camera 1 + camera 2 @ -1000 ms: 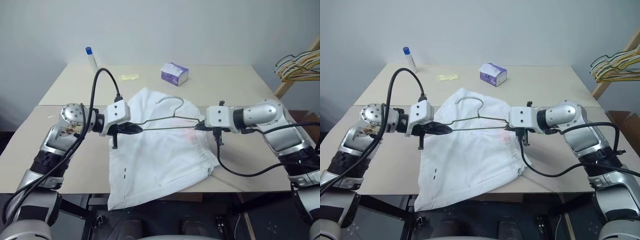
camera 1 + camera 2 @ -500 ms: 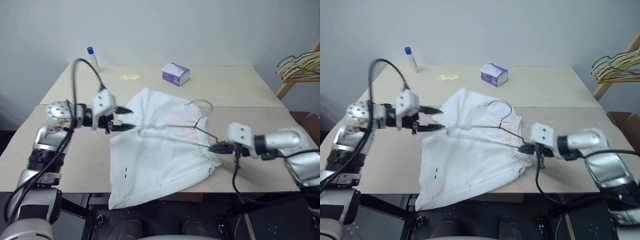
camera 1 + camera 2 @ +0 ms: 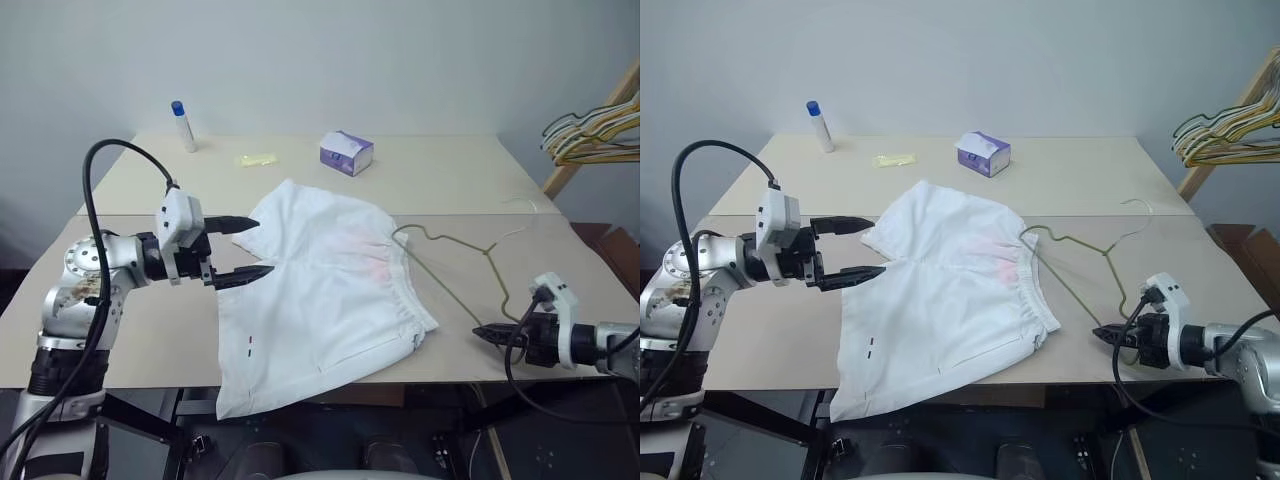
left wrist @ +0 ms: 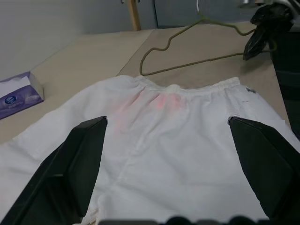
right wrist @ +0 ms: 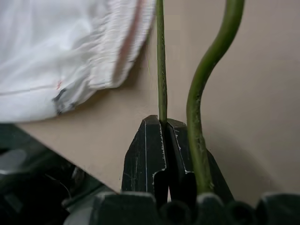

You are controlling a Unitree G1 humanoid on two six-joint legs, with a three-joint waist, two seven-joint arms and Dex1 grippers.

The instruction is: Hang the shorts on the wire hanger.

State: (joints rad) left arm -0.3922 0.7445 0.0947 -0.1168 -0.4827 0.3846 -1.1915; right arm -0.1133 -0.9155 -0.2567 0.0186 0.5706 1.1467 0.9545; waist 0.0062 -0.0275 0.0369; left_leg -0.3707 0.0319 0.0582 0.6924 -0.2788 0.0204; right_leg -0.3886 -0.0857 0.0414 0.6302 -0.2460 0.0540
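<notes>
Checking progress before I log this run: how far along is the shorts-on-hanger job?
Done: nothing hung. The shorts lie flat on the table. In hand: the right gripper pinches the wire hanger, which lies beside the waistband. The left gripper is open over the shorts. Left: getting the shorts onto the hanger.

Shorts (image 3: 320, 285): white cloth w/ faint pink patch by the gathered waistband, tiny dark-and-red mark near one hem. Wire hanger (image 3: 455, 262): dull grey-brown, reads olive-green close up. Bench (image 3: 450, 170): pale beige. Left tool (image 3: 238, 246) & right tool (image 3: 483, 332): black fingers on silver-white bodies. Tissue box (image 3: 346, 153): purple & white. Bottle (image 3: 183, 125): white, blue cap. Small flat item (image 3: 256, 158): pale yellow, prob. a wrapper. Hanger bunch (image 3: 590, 135): yellow, green, dark.
</notes>
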